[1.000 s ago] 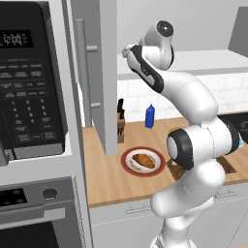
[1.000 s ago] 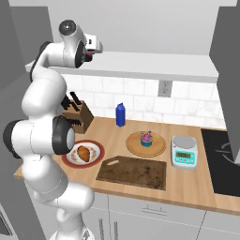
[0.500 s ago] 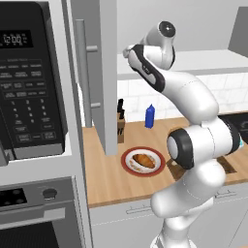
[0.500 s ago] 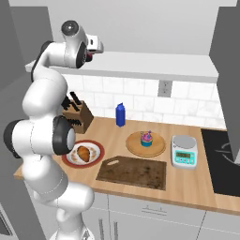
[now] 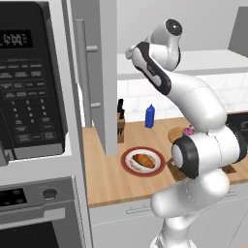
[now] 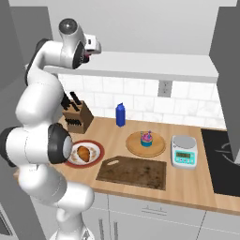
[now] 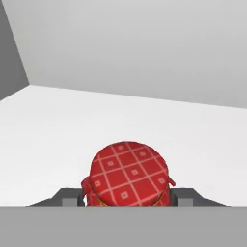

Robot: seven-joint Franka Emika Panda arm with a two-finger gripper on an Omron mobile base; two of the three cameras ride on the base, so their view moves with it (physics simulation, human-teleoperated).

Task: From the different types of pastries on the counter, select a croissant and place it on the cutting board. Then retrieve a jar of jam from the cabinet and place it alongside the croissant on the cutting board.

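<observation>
Hand view: gripper (image 7: 126, 198) jaws are closing in from wider and now sitting against both sides of the jam jar (image 7: 127, 175) on the cabinet shelf (image 7: 62, 130). Grasp looks made; croissant (image 5: 143, 160) is sitting on the red-rimmed plate (image 5: 127, 162), not on the cutting board (image 6: 133, 171).

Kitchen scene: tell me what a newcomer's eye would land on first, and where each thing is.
First, the white arm reaching high to the cabinet shelf, where the hand view shows a jar with a red checked lid sitting between the tool's fingers. Below on the counter, the croissant lies on a red-rimmed plate, left of the bare cutting board. A cupcake sits on a round wooden plate behind the board.
</observation>
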